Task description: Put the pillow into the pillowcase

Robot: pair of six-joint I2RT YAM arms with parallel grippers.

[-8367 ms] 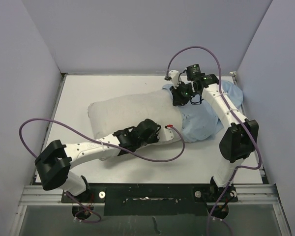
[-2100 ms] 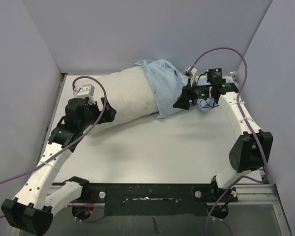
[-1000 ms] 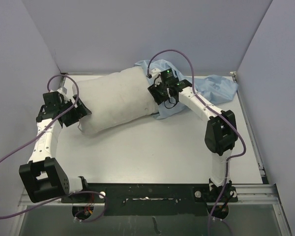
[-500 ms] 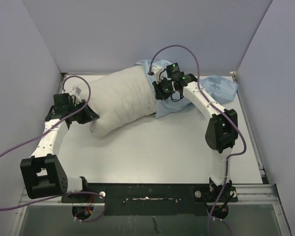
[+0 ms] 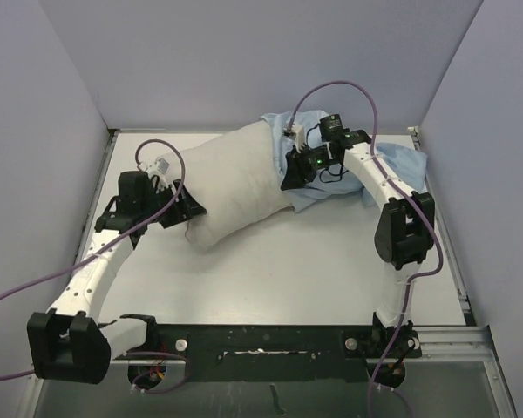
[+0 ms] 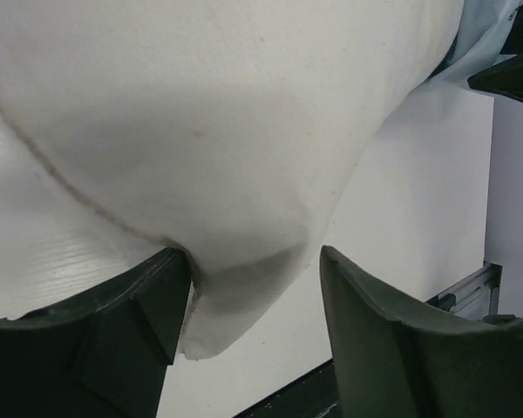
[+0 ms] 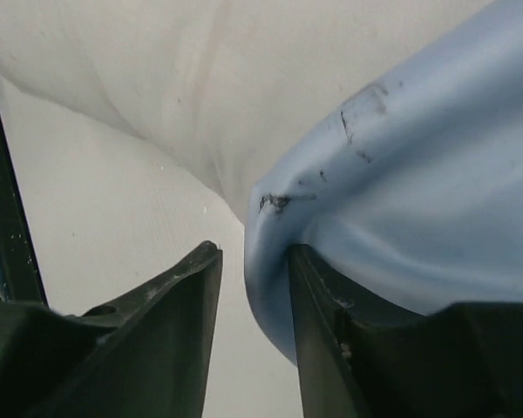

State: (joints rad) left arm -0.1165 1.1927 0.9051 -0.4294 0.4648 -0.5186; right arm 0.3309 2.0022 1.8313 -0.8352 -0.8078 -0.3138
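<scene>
The off-white pillow (image 5: pixel 235 178) lies slantwise on the tabletop (image 5: pixel 331 261), its far end tucked into the mouth of the light blue pillowcase (image 5: pixel 392 161). The left gripper (image 6: pixel 253 261) is half parted, released, with the pillow's near corner loose between its jaws. The right gripper (image 7: pixel 254 252) is about a third open, and the pillowcase hem touches one finger.

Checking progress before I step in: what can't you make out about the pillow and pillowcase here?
Top view: the pillowcase mouth is hidden by the right arm, so how far the pillow is in is unclear.
Right wrist: the frame edge cuts off all but one pillowcase fold.
Left wrist: only a bit of the pillowcase shows.
</scene>
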